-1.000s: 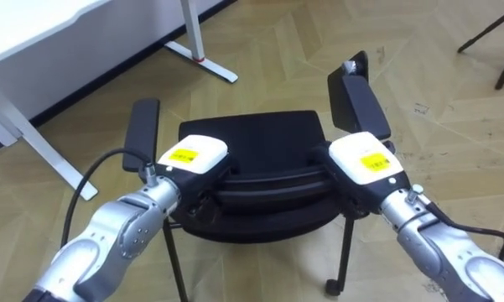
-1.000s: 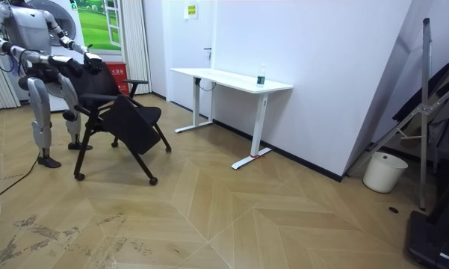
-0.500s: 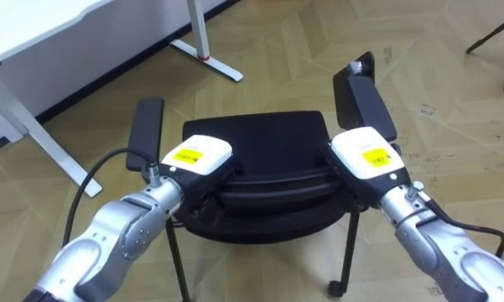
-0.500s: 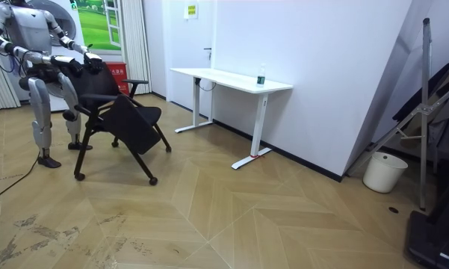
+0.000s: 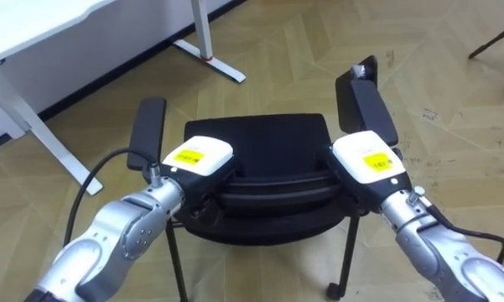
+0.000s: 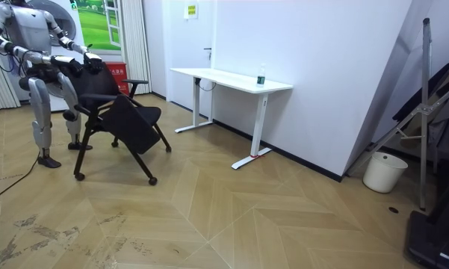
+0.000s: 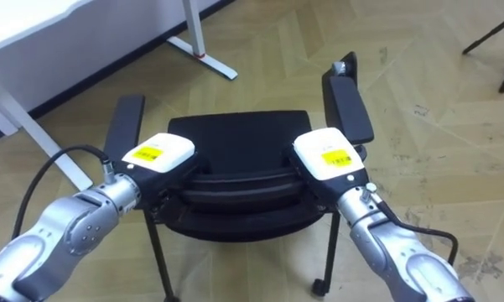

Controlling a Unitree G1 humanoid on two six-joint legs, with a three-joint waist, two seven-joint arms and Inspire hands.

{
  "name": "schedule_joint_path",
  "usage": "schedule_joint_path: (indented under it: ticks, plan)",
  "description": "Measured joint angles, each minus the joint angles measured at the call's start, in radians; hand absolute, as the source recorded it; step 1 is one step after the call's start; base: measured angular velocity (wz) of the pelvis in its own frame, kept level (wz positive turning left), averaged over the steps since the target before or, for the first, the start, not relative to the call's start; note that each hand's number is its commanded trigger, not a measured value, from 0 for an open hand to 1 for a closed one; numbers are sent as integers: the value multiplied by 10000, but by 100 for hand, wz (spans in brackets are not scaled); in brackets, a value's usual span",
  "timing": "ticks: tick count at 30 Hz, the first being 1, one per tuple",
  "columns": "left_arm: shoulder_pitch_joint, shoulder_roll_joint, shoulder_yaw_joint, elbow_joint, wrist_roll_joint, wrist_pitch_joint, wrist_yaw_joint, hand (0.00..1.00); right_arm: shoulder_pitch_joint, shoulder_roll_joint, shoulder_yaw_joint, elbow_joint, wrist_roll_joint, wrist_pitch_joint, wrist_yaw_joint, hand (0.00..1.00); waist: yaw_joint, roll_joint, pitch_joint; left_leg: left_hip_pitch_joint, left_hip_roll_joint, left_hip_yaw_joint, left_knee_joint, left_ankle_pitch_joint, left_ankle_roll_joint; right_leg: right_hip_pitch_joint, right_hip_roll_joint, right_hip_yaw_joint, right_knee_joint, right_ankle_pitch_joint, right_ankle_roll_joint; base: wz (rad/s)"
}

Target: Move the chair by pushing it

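Observation:
A black office chair (image 5: pixel 256 138) on castors stands right in front of me, its seat facing away. My left hand (image 5: pixel 197 157) rests on the left end of the curved backrest top (image 5: pixel 277 180). My right hand (image 5: pixel 369 164) rests on the right end. Both hands show their backs, with yellow labels. The chair's armrests (image 5: pixel 147 134) stick out past each hand. In the room view I stand upright behind the chair (image 6: pixel 123 119), at the room view's left, arms stretched to the backrest.
A white desk (image 6: pixel 231 78) stands along the wall ahead and to my left, its foot (image 5: pixel 210 59) just beyond the chair. A bottle (image 6: pixel 261 75) is on it. A white bucket (image 6: pixel 379 172) and a folded rack (image 6: pixel 426 112) stand far off. Bare parquet floor lies ahead.
The eye view has shifted slightly as a whole, so the camera moved. Both hands stay on the backrest. The room view shows no change.

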Motion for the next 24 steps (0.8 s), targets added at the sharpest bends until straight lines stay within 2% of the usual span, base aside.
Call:
schedule_joint_path:
  ticks: [3, 4, 5, 6, 8, 9, 10, 11, 12, 13, 14, 15, 16, 17, 18, 19, 20, 21, 22, 23, 24]
  plan:
    - [-9, -99, -9, 143, 189, -7, 5, 100, 10, 177, 4, 350, 76, -50, 0, 100, -23, -44, 21, -418, 204, -26, 1338, -478, -40, 20, 56, -76, 583, -346, -31, 9]
    - [-32, -132, -8, 225, 190, -16, 3, 100, 55, 221, -1, 436, 113, -65, 0, 100, -31, -25, 49, -621, 342, -25, 2052, -745, -56, 37, 102, -93, 923, -599, -65, 8]
    - [-40, -148, -8, 279, 184, -38, 3, 100, 53, 239, -1, 500, 123, -104, 0, 100, -30, -21, 57, -713, 395, -24, 2376, -838, -48, 26, 104, -113, 1135, -739, -77, 14]
    - [-42, -178, -9, 354, 181, -72, 9, 100, -37, 257, -7, 610, 156, -179, 1, 100, -44, -28, 63, -902, 477, -12, 3031, -983, -31, -101, 69, -148, 1659, -1056, -95, 14]
    - [-42, -213, 2, 471, 181, -123, 23, 100, -24, 366, -51, 743, 168, -236, 23, 100, -84, -127, 133, -1161, 499, 33, 4023, -1050, 5, -264, -121, -136, 2574, -1763, -120, 17]
    - [-41, -237, 2, 522, 182, -146, 25, 100, -15, 363, -51, 769, 173, -261, 43, 100, -88, -131, 126, -1244, 527, 35, 4254, -1050, 5, -282, -140, -154, 2757, -1897, -138, 14]
    - [-37, -246, 0, 556, 182, -191, 18, 100, 7, 359, -58, 768, 194, -277, 51, 100, -93, -83, 101, -1442, 689, 150, 4736, -1046, 7, -346, -118, -146, 3056, -2092, -188, 7]
    - [-36, -254, 2, 560, 182, -194, 9, 100, 8, 356, -71, 747, 197, -296, 51, 100, -115, 47, 126, -1699, 912, 139, 5311, -1026, 36, -365, -35, -100, 3203, -2175, -274, 0]
    - [-31, -254, 3, 563, 181, -192, 10, 100, 14, 353, -72, 725, 197, -296, 51, 100, -116, 68, 131, -1908, 959, 60, 5659, -936, 162, -348, 1, -85, 3276, -2211, -330, 0]
    - [25, -264, 8, 564, 178, -215, 16, 100, 61, 330, -74, 679, 200, -314, 52, 100, -76, 85, 99, -2356, 844, -65, 6028, -916, 219, -306, -45, -38, 3441, -2363, -448, 10]
    - [52, -345, 6, 567, 178, -254, 35, 100, 165, 179, -114, 551, 201, -363, 29, 100, -91, -110, 89, -2650, 432, -43, 5395, -1094, 304, -358, -246, -21, 3560, -2480, -412, 8]
    - [56, -384, 6, 566, 177, -281, 33, 100, 201, 77, -128, 494, 206, -402, 12, 100, -70, -95, 83, -2810, 206, -53, 4860, -1082, 303, -409, -336, 13, 3617, -2543, -346, -16]
    - [63, -442, -11, 566, 141, -383, 13, 100, 282, -115, -144, 387, 253, -455, -10, 100, -19, 5, 43, -3008, -73, -46, 3623, -870, 261, -491, -399, 126, 3601, -2637, -173, -60]
    - [94, -433, -12, 576, 129, -589, -31, 100, 370, -223, -143, 372, 287, -509, -66, 100, 236, 71, -11, -3019, -178, -119, 2787, -143, 393, -443, -537, 198, 3618, -2699, -55, -73]
    - [172, -425, -10, 574, 130, -668, -8, 100, 434, -228, -143, 386, 296, -534, -101, 100, 330, 45, -68, -2955, -278, -189, 2691, 42, 369, -376, -644, 195, 3609, -2754, 51, -66]
    - [261, -360, -5, 546, 131, -820, 63, 100, 561, -218, -159, 381, 346, -567, -204, 100, 448, -71, -155, -2869, -565, -310, 2655, 169, 469, -353, -847, 179, 3618, -2799, 276, -30]
    - [256, -312, 42, 479, 143, -852, 170, 100, 594, -173, -172, 346, 438, -571, -259, 100, 459, -257, -239, -2820, -800, -364, 2658, 178, 515, -354, -911, 244, 3607, -2789, 406, -9]
    - [240, -287, 96, 446, 145, -864, 198, 100, 603, -124, -194, 374, 482, -571, -286, 100, 441, -332, -235, -2862, -851, -361, 2674, 210, 632, -345, -927, 243, 3565, -2804, 473, 11]
    - [92, -218, 162, 391, 218, -944, 200, 100, 605, -2, -322, 412, 488, -579, -363, 100, 435, -438, -195, -3037, -891, -379, 2887, 226, 823, -376, -909, 255, 3533, -2760, 559, 12]
    - [-128, -128, 162, 389, 204, -1025, 197, 100, 536, 29, -395, 443, 499, -595, -528, 100, 438, -378, -163, -3303, -878, -380, 3318, 77, 1045, -435, -841, 263, 3540, -2763, 608, 5]
    - [-223, -76, 163, 402, 174, -1063, 191, 100, 494, 72, -418, 480, 496, -598, -604, 100, 433, -380, -164, -3397, -854, -384, 3449, -45, 1088, -480, -868, 266, 3560, -2796, 644, -3]
